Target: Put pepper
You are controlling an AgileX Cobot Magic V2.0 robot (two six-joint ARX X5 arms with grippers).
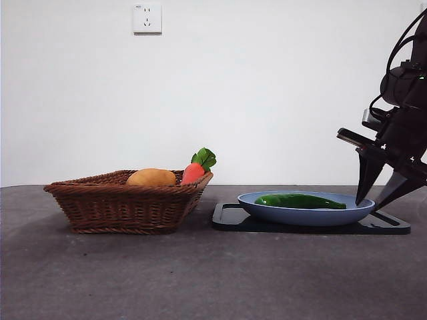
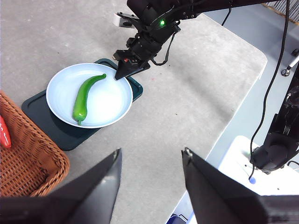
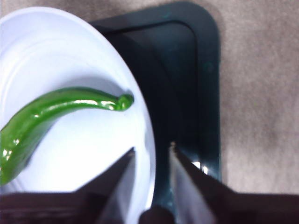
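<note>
Glossy curved pepper (image 1: 300,201) on smooth blue plate (image 1: 353,212); right claw (image 1: 381,201) open, empty.

Even, soft light is filling the front view, leaving the white wall (image 1: 267,87) bright and flat, while the grey table (image 1: 200,280) is sitting dimmer. The basket (image 1: 127,203) is casting only a faint shadow beneath itself. The right gripper (image 1: 381,195) is showing as a dark, nearly featureless silhouette at the right. In the left wrist view, focus is holding sharp on the plate (image 2: 110,100), whose white surface is glaring slightly; the left gripper (image 2: 152,161) is looking soft and shadowed. The right wrist view is blurring throughout: the pepper (image 3: 56,114) is carrying small glossy highlights, and the tray (image 3: 191,88) is reading very dark.
</note>
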